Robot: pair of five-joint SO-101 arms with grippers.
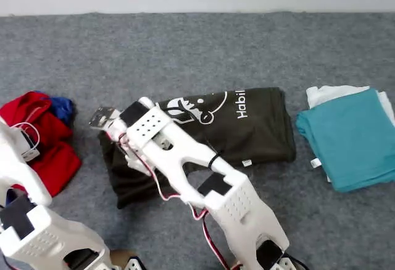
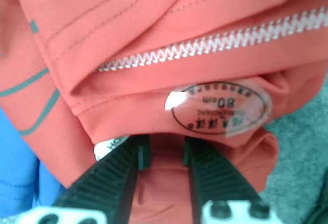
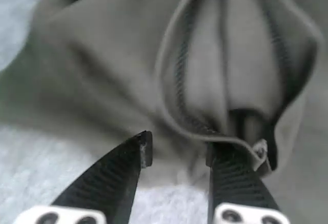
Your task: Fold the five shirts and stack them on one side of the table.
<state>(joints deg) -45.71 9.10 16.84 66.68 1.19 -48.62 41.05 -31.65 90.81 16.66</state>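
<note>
Hem of dark olive shirt [image 1: 241, 128] bunched at one end, rest lying mid-table, partly folded. Right gripper [image 3: 177, 152] poised at that bunched end, jaws apart, one tip touching the seamed edge. Best to close on every layer of the edge, lift only a little, carry it over toward the printed end and lay it flat without dragging across grey table [image 1: 185, 47]. Left gripper [image 2: 163, 149] down on red shirt [image 2: 169, 44] beside blue shirt [image 1: 60, 106]; grip impossible to tell. Teal shirt [image 1: 352, 137] over white shirt [image 1: 333, 92] at the other side, probably the stack.
</note>
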